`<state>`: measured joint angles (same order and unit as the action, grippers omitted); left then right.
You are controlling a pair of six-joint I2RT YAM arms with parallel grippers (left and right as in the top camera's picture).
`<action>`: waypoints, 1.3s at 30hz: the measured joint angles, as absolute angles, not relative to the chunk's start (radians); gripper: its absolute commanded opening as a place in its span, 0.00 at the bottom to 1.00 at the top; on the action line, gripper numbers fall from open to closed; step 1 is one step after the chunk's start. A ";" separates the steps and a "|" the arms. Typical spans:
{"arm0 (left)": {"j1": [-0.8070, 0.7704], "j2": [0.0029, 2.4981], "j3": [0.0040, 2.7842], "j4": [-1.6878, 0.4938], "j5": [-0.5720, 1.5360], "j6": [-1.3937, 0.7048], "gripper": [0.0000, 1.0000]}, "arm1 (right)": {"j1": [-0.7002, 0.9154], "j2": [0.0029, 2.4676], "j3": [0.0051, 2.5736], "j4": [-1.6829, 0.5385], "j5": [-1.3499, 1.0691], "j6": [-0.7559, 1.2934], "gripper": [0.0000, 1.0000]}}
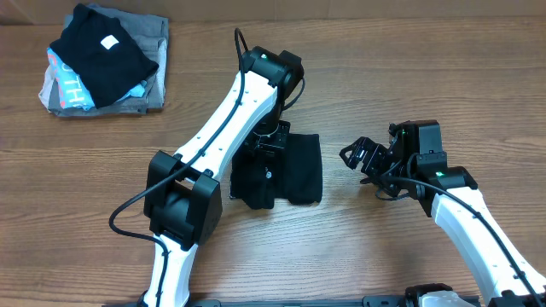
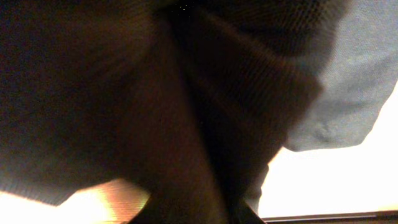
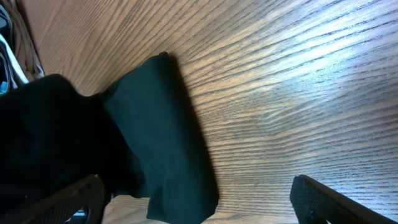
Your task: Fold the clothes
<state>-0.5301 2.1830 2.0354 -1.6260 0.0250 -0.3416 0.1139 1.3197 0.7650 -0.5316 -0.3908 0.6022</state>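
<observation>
Folded black shirt lies directly beneath the left gripper, whose jaw opening the fabric hides, and just left of the wide-open right gripper.

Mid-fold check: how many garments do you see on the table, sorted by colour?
Black: 2, the black shirt mid-table and the labelled black piece
Grey: 1, the grey garment
Light blue: 1, the light-blue garment
Total: 4
</observation>
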 measured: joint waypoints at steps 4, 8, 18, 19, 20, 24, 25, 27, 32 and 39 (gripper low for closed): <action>-0.531 2.183 2.035 -1.616 0.048 -0.341 0.15 | 0.114 1.320 0.765 -0.532 -0.391 0.602 1.00; -0.531 2.183 2.035 -1.592 0.083 -0.340 0.12 | 0.114 1.320 0.765 -0.531 -0.391 0.602 1.00; -0.549 2.183 2.035 -1.493 0.173 -0.340 0.14 | 0.114 1.320 0.765 -0.531 -0.391 0.602 1.00; -0.554 2.183 2.035 -1.477 0.185 -0.340 0.14 | 0.114 1.320 0.765 -0.532 -0.392 0.602 1.00; -0.559 2.183 2.035 -1.460 0.199 -0.340 0.14 | 0.114 1.320 0.765 -0.532 -0.392 0.602 1.00; -0.590 2.183 2.032 -1.361 0.280 -0.330 0.12 | 0.114 1.320 0.765 -0.531 -0.392 0.602 1.00; -0.598 2.183 2.030 -1.343 0.298 -0.327 0.22 | 0.114 1.320 0.765 -0.531 -0.392 0.602 1.00; -0.625 2.183 2.026 -1.308 0.329 -0.317 0.37 | 0.114 1.320 0.765 -0.532 -0.392 0.602 1.00; -0.705 2.183 2.022 -1.295 0.330 -0.314 0.49 | 0.114 1.320 0.765 -0.533 -0.391 0.602 1.00; -0.694 2.183 2.022 -1.363 0.266 -0.325 0.33 | 0.114 1.320 0.765 -0.535 -0.389 0.602 1.00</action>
<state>-0.6941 2.1830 2.0216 -1.3628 0.2657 -0.3248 0.1139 1.3197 0.7650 -0.5346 -0.3885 0.6022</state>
